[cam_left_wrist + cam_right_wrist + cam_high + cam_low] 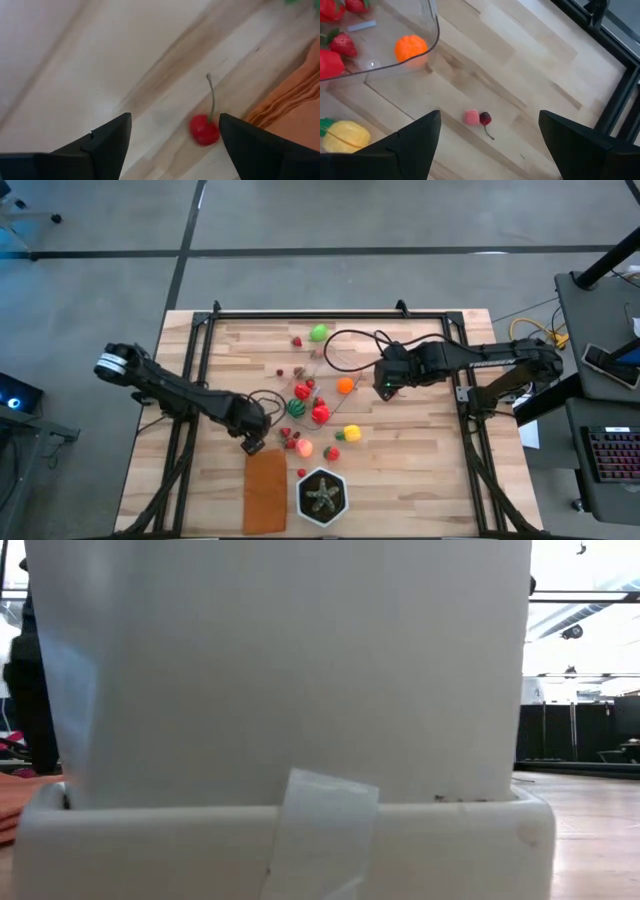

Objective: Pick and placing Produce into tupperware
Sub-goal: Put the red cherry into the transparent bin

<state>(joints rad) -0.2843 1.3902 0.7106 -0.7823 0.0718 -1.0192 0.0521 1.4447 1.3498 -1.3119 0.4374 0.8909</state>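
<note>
A: Where is the left gripper point(252, 446) working?

B: Midway up the table, at about nine o'clock from the centre. Its jaws are standing wide, holding nothing. A cherry point(204, 129) is lying on the wood between the fingers, nearer one finger, just beside the orange mat point(265, 490).

A: And the right gripper point(384, 388)?

B: It is hovering at about three o'clock from the tupperware point(395, 45), jaws spread wide and empty. A dark cherry point(485, 119) and a pink piece point(472, 117) are lying touching on bare wood between its fingers.

A: The tupperware itself?

B: It is sitting mid-table, holding an orange point(411, 48) and strawberries point(342, 44). A yellow fruit point(346, 136) is lying outside its wall.

A: Room to move?

B: Open wood is lying toward three o'clock, up to the black frame point(615, 100). The potted plant point(322, 496) is crowding the front edge at six o'clock.
</note>
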